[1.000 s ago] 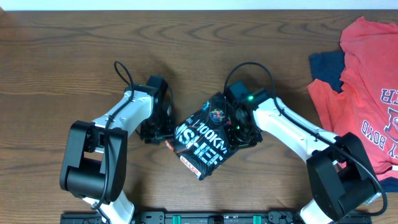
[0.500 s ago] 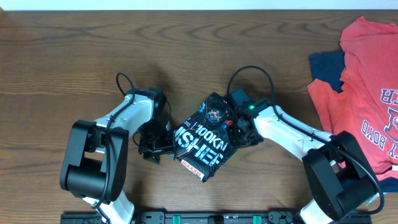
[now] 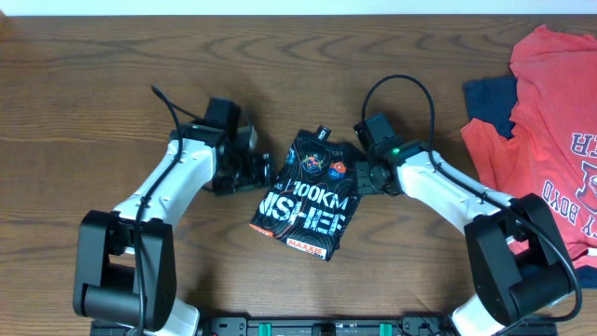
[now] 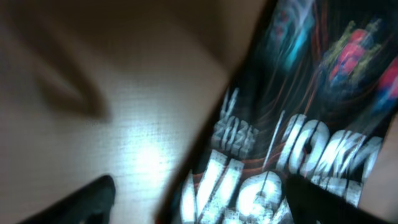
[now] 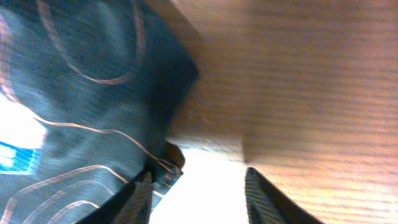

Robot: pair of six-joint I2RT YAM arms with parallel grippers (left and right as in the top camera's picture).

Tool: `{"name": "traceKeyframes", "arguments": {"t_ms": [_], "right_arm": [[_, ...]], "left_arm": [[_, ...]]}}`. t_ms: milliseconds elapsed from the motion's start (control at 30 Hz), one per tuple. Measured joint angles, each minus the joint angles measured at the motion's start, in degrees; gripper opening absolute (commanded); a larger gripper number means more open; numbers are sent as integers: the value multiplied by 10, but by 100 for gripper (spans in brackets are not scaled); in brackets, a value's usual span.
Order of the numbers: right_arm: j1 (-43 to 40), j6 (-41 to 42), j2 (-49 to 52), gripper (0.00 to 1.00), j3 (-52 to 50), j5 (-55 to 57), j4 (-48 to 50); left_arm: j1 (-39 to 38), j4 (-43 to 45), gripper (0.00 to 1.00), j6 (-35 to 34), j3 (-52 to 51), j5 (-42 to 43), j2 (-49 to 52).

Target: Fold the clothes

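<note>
The clothes are a black sports shirt (image 3: 303,194) with white "100KM" lettering and small colourful logos, folded into a small rectangle on the wooden table. My left gripper (image 3: 259,173) is open at the shirt's left edge. In the left wrist view the shirt (image 4: 298,124) lies partly between the open fingers (image 4: 202,186). My right gripper (image 3: 360,175) is open at the shirt's upper right edge. In the right wrist view its left finger touches the shirt's edge (image 5: 81,93), and a bit of that edge and bare table show between the fingers (image 5: 198,177).
A red shirt (image 3: 550,121) lies spread at the table's right edge, with a navy blue cloth (image 3: 490,98) under its left side. A black rail (image 3: 308,327) runs along the front edge. Cables loop above both wrists.
The folded shirt has shifted away from the front edge and turned straighter. Both grippers moved with it toward the far side, and the left arm has stretched out.
</note>
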Motion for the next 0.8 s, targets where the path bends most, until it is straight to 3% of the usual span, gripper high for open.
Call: {"name": "traceKeyframes", "arguments": {"t_ms": [200,400,633,767,800], "right_arm": [[-38,13,-64,68,0,3,-37],[-60,14,-163,69,0,2,-50],[-60,14,-185,69,0,2,-83],[-60,14,-185,70,0,2,-88],[-60,14,-185,70,0,2,-88]], "left_arm": [[1,108,99,8,3,18,10],[1,175,99,36,3,87,70],[-5,242,99,59,4,186,123],[-31,243,88,65,10,218,138],[-41,242,80,70,13,223,143]]}}
